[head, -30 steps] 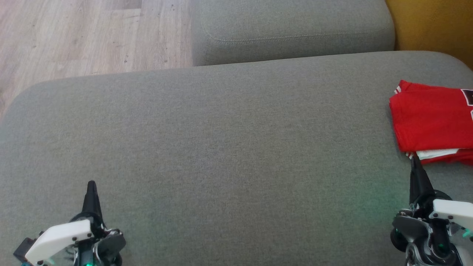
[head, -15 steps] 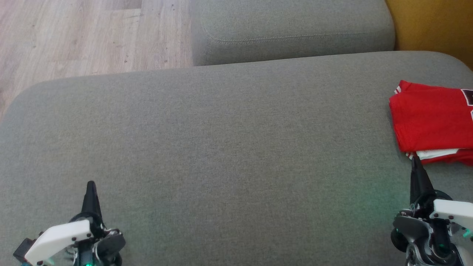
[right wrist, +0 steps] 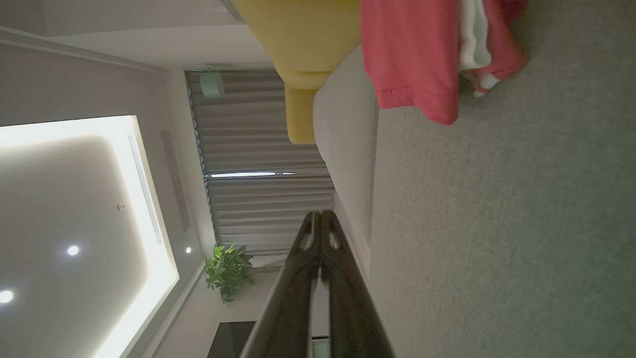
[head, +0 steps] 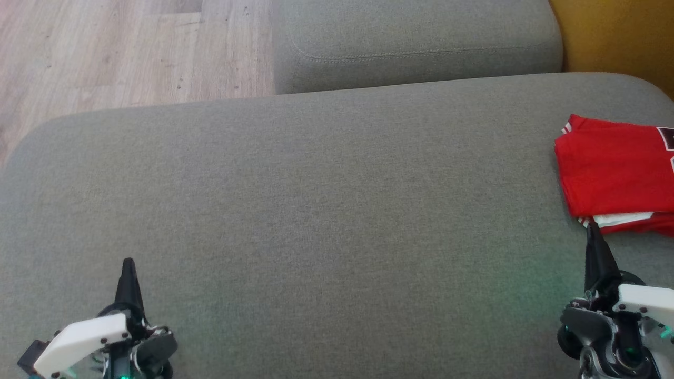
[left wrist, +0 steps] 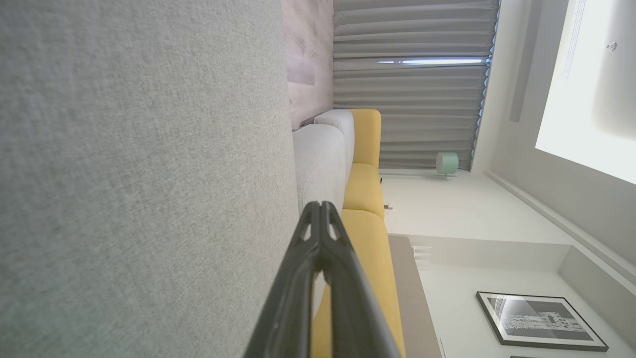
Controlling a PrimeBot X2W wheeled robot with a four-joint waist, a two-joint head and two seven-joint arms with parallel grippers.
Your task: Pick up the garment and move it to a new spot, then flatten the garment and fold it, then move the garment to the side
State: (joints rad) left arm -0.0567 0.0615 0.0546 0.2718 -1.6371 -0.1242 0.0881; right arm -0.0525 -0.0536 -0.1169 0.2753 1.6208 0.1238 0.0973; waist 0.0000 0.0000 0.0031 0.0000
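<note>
Both jaws stay shut and empty and nothing moves; the folded garment [head: 616, 168] lies just beyond your right jaws, so the task looks finished.

Garment [head: 613, 168] was red w/ white stripe trim & dark patch; cushion [head: 316, 210] plain grey weave; floor [head: 105, 47] pale wood-grain; sofa [head: 616, 37] mustard yellow; curtain [left wrist: 412, 99] grey, pleated.
</note>
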